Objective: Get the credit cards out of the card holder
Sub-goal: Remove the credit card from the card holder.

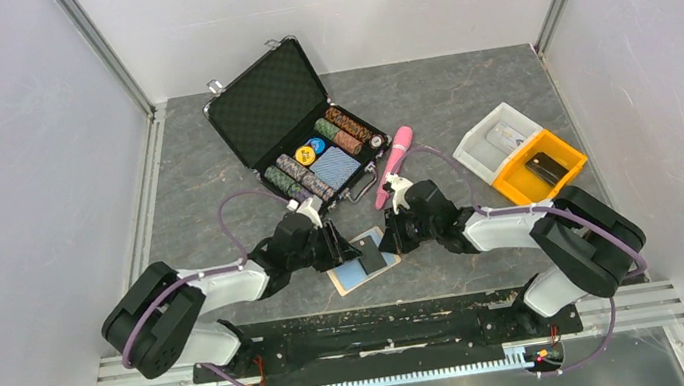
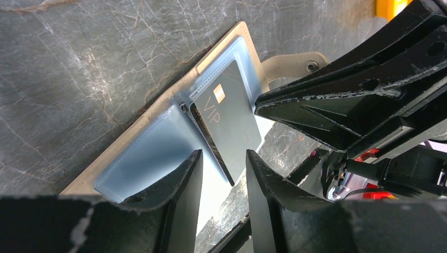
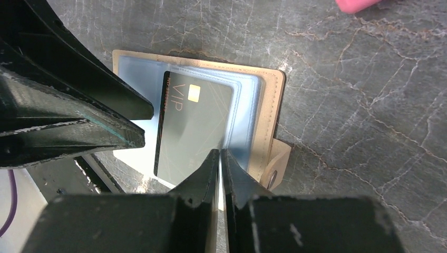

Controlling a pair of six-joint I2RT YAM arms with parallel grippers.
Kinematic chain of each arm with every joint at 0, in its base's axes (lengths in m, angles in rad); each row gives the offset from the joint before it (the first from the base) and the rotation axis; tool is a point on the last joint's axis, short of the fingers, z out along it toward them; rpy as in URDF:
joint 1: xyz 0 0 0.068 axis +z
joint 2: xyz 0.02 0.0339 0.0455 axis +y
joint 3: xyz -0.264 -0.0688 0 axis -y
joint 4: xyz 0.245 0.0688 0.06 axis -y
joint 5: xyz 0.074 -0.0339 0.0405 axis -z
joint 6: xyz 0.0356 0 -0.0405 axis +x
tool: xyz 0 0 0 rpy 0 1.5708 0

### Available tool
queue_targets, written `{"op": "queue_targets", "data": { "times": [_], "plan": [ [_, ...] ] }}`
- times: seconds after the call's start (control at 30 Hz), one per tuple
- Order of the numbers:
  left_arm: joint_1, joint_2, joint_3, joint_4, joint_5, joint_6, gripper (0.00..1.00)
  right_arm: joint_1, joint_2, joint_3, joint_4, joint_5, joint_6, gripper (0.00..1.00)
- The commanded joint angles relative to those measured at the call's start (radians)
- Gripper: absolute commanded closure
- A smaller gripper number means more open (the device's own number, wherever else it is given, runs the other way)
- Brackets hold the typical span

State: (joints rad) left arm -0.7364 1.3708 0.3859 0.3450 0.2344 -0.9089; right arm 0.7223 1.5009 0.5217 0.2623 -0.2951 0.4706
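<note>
The tan card holder (image 1: 348,280) lies flat between my two grippers, its tab (image 3: 279,158) toward the right arm. Light blue clear sleeves (image 2: 147,158) lie on it. A dark credit card (image 2: 226,121) marked VIP sticks about halfway out of a sleeve, toward the near edge; it also shows in the right wrist view (image 3: 192,126). My left gripper (image 2: 224,154) is open, its fingers either side of the card's free end, just above it. My right gripper (image 3: 220,152) is shut on the sleeve edge of the holder (image 3: 271,116). No other card shows.
A black foam-lined chip case (image 1: 293,124) stands open at the back with poker chips and a blue patterned rectangle. A pink object (image 1: 394,160) lies beside it. A white tray (image 1: 498,146) and a yellow tray (image 1: 537,171) sit at the right. Walls close both sides.
</note>
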Motion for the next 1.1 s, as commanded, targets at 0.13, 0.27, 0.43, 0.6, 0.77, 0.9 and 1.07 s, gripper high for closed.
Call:
{"op": "queue_targets", "data": {
  "times": [0.13, 0.27, 0.43, 0.6, 0.77, 0.9, 1.07],
  "plan": [
    [-0.003, 0.046, 0.019, 0.081, 0.024, -0.026, 0.61, 0.002, 0.017, -0.019, 0.009, -0.007, 0.000, 0.95],
    [-0.003, 0.064, 0.019, 0.103, 0.030, -0.027, 0.62, 0.002, 0.016, -0.019, 0.009, -0.009, -0.001, 0.95],
    [-0.003, 0.081, 0.028, 0.123, 0.046, -0.029, 0.71, 0.000, 0.013, -0.028, 0.010, -0.006, -0.003, 0.95],
    [-0.003, 0.078, 0.019, 0.162, 0.063, -0.041, 0.76, 0.000, 0.020, -0.029, 0.011, -0.011, -0.004, 0.95],
    [-0.003, 0.076, 0.022, 0.181, 0.088, -0.054, 0.94, 0.000, 0.023, -0.026, 0.011, -0.011, -0.001, 0.96],
    [-0.002, 0.058, 0.016, 0.146, 0.073, -0.058, 0.98, -0.009, 0.018, -0.022, 0.002, -0.005, -0.005, 0.96],
    [-0.001, 0.043, 0.011, 0.104, 0.073, -0.060, 0.98, -0.065, -0.007, -0.022, -0.006, -0.046, -0.026, 0.96]
  ]
}}
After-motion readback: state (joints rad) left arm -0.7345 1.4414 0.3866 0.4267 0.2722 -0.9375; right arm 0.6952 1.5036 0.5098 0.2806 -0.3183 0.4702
